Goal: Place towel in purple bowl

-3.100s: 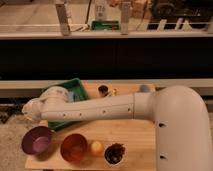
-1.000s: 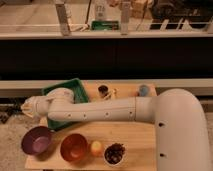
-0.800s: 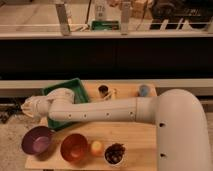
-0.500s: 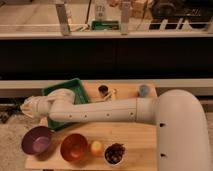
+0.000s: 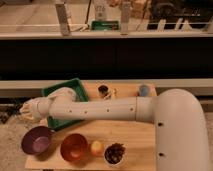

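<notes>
Obs., single camera view. My arm (image 5: 100,109) reaches from right to left across the wooden counter (image 5: 135,135). My fingers (image 5: 29,111) are at its far left end, past the left edge of the green tray (image 5: 75,86) and above the counter's left side. Fingers: together, closed.

Towel: I cannot pick it out. The arm's tip is pale and so is the cloth, so I cannot tell whether anything is pinched there.

Purple bowl (image 5: 36,141): front-left corner of the counter, upright, in front of my fingers and lower in view, apart from them. Its violet inside shows nothing pale.

Front row, left to right from the purple bowl: orange bowl (image 5: 74,147), small yellow-orange ball (image 5: 96,147), white bowl of dark pieces (image 5: 115,153).

Back of counter: dark cup (image 5: 103,90), bluish round object (image 5: 144,90).
</notes>
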